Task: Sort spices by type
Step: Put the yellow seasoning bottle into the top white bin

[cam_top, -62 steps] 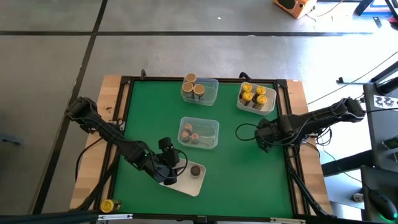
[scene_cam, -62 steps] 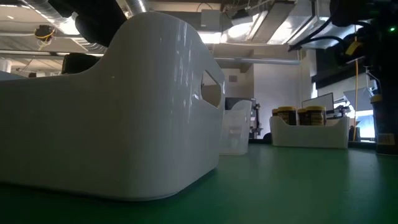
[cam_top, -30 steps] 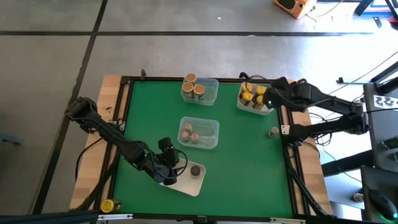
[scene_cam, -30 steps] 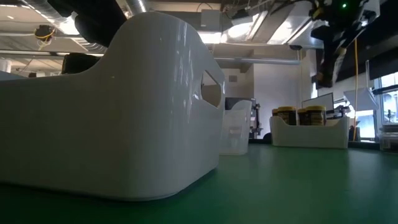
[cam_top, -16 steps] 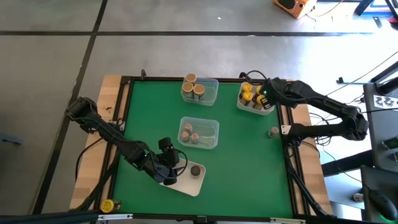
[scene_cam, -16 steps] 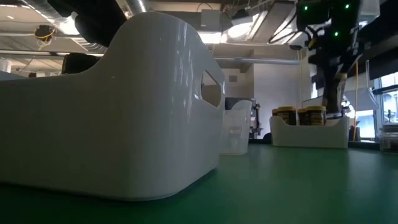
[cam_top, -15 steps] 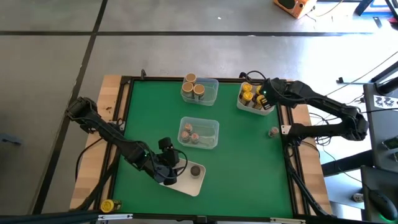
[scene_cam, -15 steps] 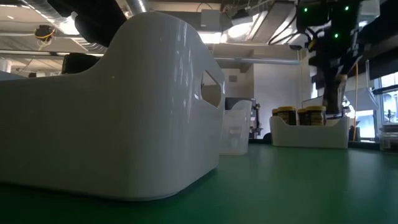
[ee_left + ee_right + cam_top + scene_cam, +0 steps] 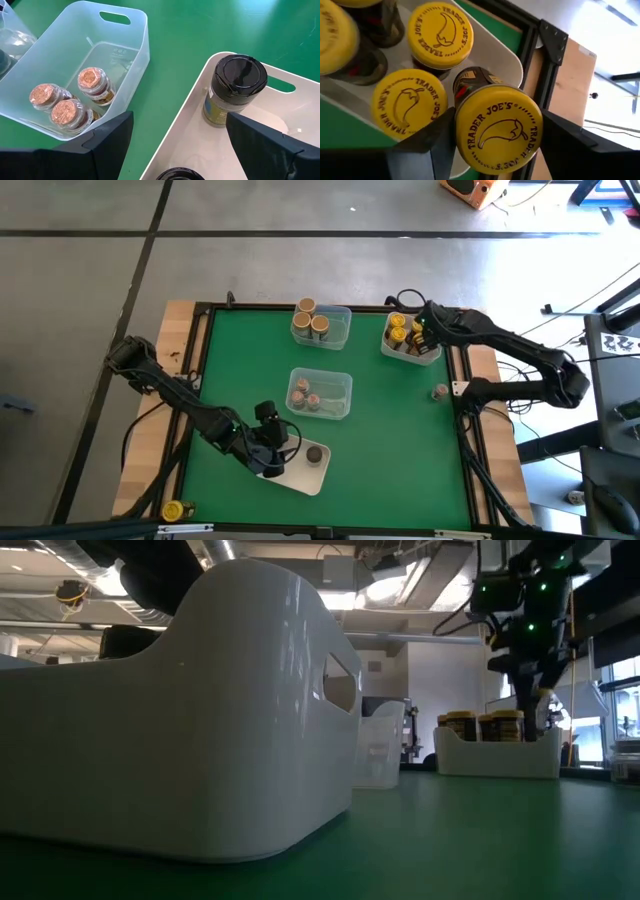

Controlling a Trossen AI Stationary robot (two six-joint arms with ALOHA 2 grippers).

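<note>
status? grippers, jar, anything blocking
Right gripper shut on yellow-lid jar, over the white tray of yellow jars. Left gripper open at the near tray, two dark-lid jars inside. Nothing blocking.

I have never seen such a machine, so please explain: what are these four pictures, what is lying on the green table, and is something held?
It is a robot with two dark arms, each ending in a two-finger gripper, at a green table. One picture looks straight down from above, one looks level across the table top, and the other two come from cameras on the arms' wrists.

On the table stand four plastic trays with small spice jars, sorted by lid: tan lids at the far edge, yellow lids in the white tray on the right, brownish lids in the middle, and two dark-lidded jars in the near tray.

The right gripper holds one yellow-lidded jar over the white tray. The left gripper is open and holds nothing, over the near tray.
</note>
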